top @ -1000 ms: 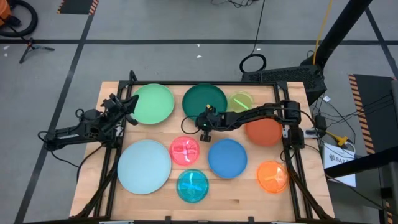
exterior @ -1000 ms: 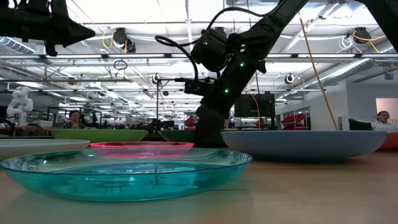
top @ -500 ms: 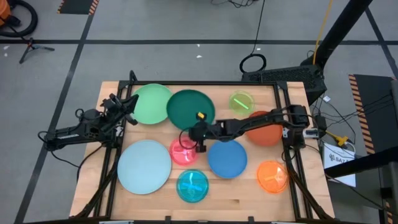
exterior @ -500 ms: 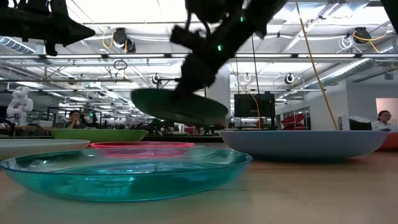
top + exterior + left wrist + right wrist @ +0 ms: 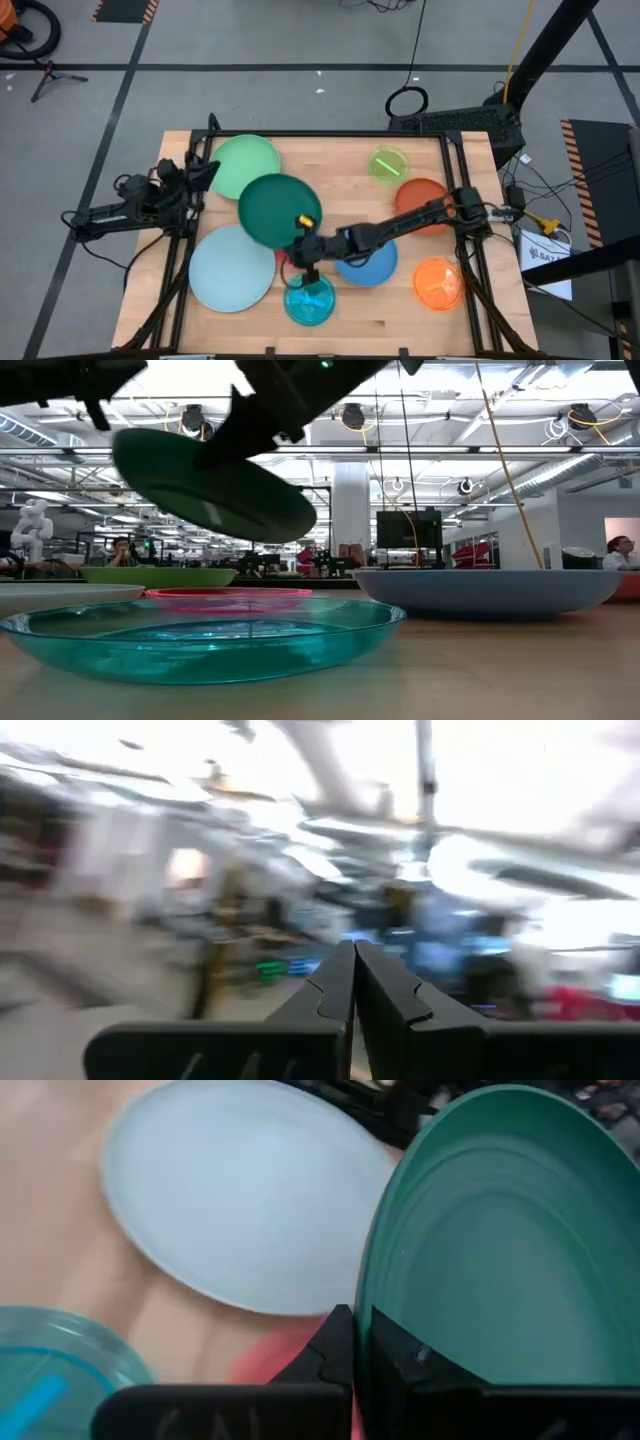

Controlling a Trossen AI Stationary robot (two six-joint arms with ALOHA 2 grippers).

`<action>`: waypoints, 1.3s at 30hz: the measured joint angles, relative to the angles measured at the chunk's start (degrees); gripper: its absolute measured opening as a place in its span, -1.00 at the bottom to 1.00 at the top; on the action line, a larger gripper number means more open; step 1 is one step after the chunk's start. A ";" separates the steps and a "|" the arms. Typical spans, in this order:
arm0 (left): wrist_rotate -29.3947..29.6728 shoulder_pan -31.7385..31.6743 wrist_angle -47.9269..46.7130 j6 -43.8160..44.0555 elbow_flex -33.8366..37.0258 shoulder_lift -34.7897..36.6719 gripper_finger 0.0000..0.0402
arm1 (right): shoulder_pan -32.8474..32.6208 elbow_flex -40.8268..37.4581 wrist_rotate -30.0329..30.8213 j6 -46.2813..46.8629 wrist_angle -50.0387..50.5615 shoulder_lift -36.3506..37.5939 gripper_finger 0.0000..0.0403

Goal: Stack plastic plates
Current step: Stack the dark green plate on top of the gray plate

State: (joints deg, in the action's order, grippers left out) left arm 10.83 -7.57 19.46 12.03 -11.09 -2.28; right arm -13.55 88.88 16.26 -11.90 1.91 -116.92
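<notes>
We've swung the dark green plate (image 5: pixel 272 208) over toward the pale blue plate (image 5: pixel 231 267), right gripper (image 5: pixel 303 243) clamped on its rim; drop's next, probably.

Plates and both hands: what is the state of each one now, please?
dark green plate: lifted, tilted, held at its rim
right hand: shut on the dark green plate
left hand: shut, empty, at the table's left edge
pale blue plate: flat on the table
cyan plate: flat on the table

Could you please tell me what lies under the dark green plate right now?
The dark green plate, held aloft by the right hand, overlaps the pale blue plate and pink plate; most of the pink one is covered.
</notes>
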 joint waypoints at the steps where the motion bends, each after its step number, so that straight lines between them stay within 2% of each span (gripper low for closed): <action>1: -2.93 0.24 0.94 1.02 0.00 -0.01 -0.92 | -0.44 1.80 0.02 -0.55 0.04 -1.34 -0.99; 4: -9.77 1.31 3.51 4.00 0.00 0.00 -0.92 | -1.56 7.92 0.03 -3.06 1.79 -5.86 -0.99; 7: -13.61 2.91 4.76 6.05 0.00 -0.02 -0.92 | -2.14 15.48 0.00 -4.57 7.42 -10.53 -0.99; 13: -14.36 6.33 6.46 6.20 -0.02 0.00 -0.92 | -2.09 30.16 -1.50 -7.94 17.15 -18.68 -0.99; 17: -14.43 7.50 7.94 5.64 -0.02 0.00 -0.92 | -1.89 35.69 -4.52 -9.89 17.45 -22.78 -0.99; 21: -14.43 7.87 8.05 4.35 -0.02 -0.02 -0.92 | -1.98 37.95 -4.92 -12.06 16.77 -25.20 -0.99; 24: -14.43 7.87 8.46 4.18 -0.02 0.00 -0.92 | -1.89 38.08 -8.51 -11.75 15.64 -25.81 -0.99; 30: -14.42 7.87 9.44 3.50 -0.02 0.04 -0.92 | -2.07 38.08 -10.88 -10.25 16.07 -26.82 -0.98; 39: -14.43 7.87 9.77 3.45 -0.02 0.04 -0.92 | -2.03 38.10 -10.47 -10.27 15.54 -26.60 -0.74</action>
State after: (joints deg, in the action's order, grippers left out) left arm -3.60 0.30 29.23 15.49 -11.11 -2.24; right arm -15.57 126.98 5.78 -22.17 17.45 -143.52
